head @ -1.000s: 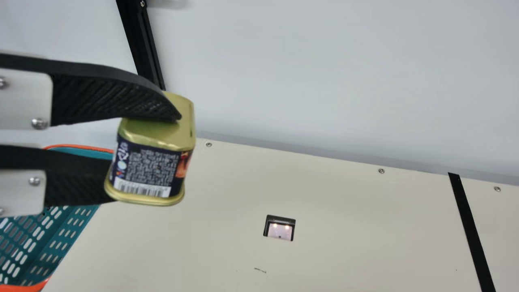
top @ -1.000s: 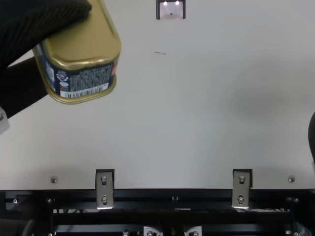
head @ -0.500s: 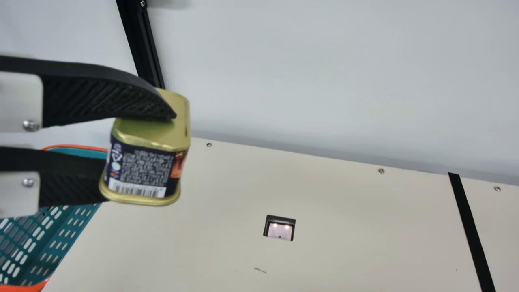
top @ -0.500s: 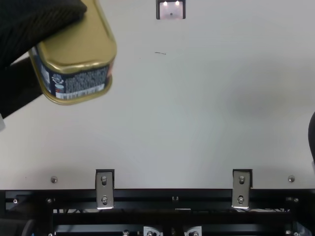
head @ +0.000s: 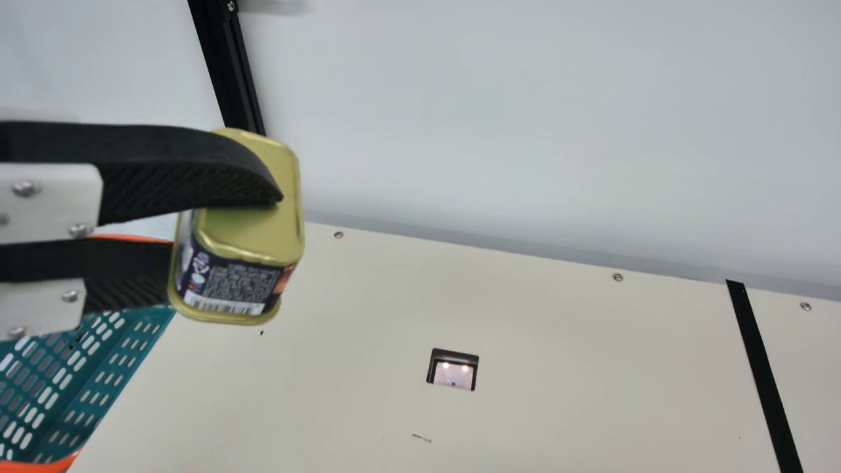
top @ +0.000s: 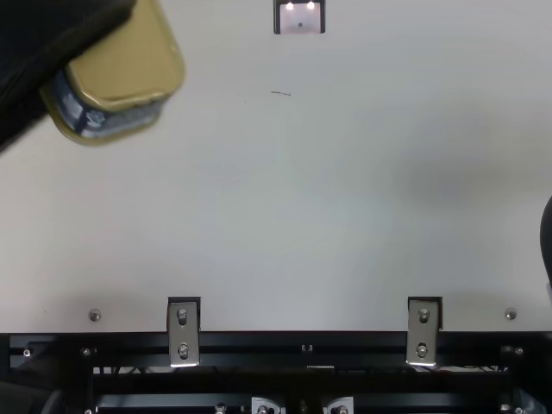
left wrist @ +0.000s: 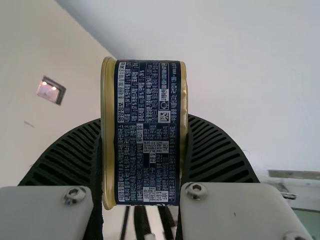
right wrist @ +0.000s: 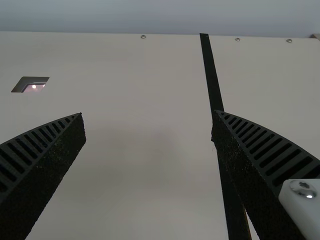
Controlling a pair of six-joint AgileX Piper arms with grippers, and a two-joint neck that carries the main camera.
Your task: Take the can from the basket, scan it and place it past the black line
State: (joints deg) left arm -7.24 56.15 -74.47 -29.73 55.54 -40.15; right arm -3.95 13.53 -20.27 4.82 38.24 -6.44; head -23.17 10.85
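Can (head: 240,282): gold ends, dark printed label with barcode; tilted, up off the table (head: 558,394), in the left gripper (head: 243,230). Main view has it left of the scanner window, partly overlapping the basket side.
Left gripper state: closed on the can, parted by its thickness; left wrist view has one ribbed finger (left wrist: 65,155) against each gold end, label side between.
Right gripper (top: 548,241): part of it at top view's right edge; wide apart, nothing held.
Right gripper (right wrist: 147,115) in its wrist view: over the table, black line passing behind one finger.
Basket (head: 39,467): teal, slotted, orange rim, main view's lower left, partly behind left gripper.
Scanner window (head: 453,374): set in table, two lights lit, between basket and line.
Black line (head: 762,374): on table, main view's right; can on the basket side of it, not past.
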